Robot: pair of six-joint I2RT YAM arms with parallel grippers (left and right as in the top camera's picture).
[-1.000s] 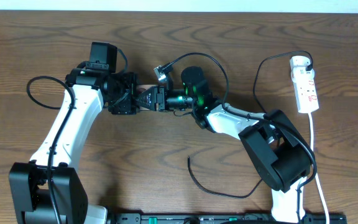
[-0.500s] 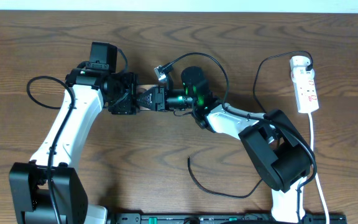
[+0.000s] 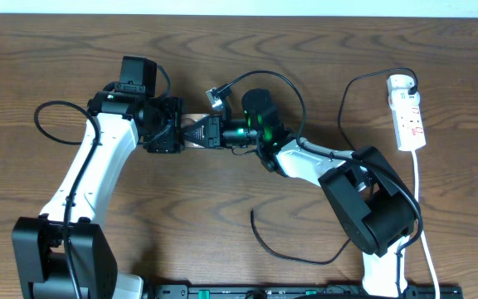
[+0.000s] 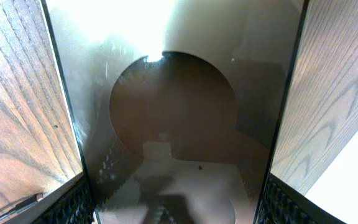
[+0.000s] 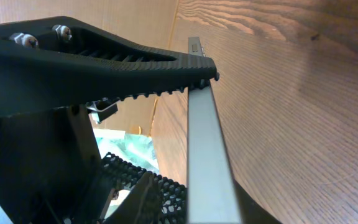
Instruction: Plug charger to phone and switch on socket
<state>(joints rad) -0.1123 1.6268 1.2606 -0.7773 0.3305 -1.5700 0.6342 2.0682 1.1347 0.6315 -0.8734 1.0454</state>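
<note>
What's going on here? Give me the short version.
Both arms meet mid-table at the phone. The left pincer grips it across its width; the right pincer straddles one edge, grip unclear. The charger lies on the table, its tip not in the phone. The socket sits far right.

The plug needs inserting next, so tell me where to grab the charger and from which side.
Grip the charger just behind its free tip, probably from straight above, closing across the cable: it lies flat on the table, with open wood on both sides.

Brown wood-grain table [image 3: 56,50], evenly lit
</note>
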